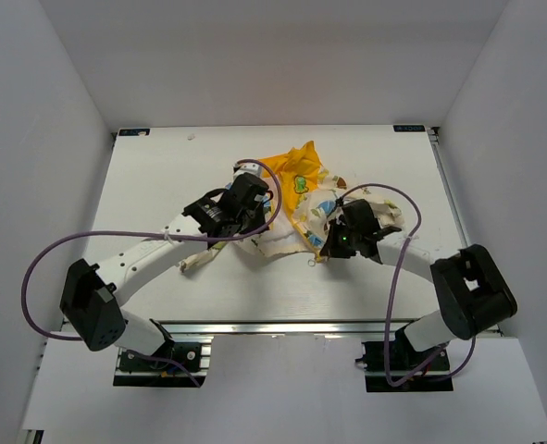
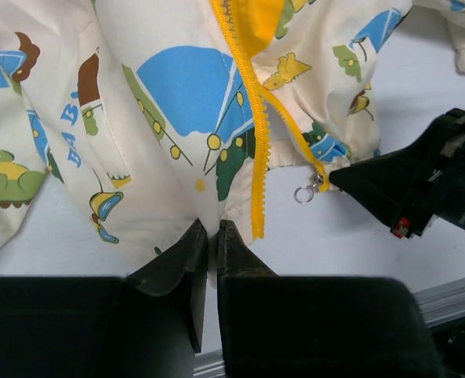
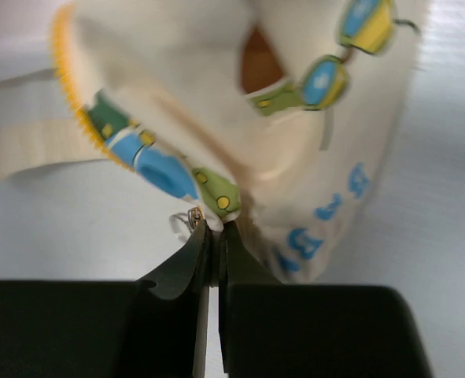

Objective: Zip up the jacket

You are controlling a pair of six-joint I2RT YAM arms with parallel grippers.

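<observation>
One jacket (image 1: 301, 199), crumpled, mid-table (image 1: 162, 176). One yellow zipper (image 2: 252, 118), its two halves apart at the hem; one ring pull (image 2: 304, 193). Two grippers: left gripper (image 2: 208, 236) pinched onto the jacket hem; right gripper (image 3: 215, 228) clamped on the hem corner beside the pull.

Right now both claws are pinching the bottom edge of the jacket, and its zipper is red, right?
Not quite. The zipper is yellow, not red, as the left wrist view shows. The rest is right: the left claw and the right claw are both pinching the bottom edge of the jacket.
</observation>
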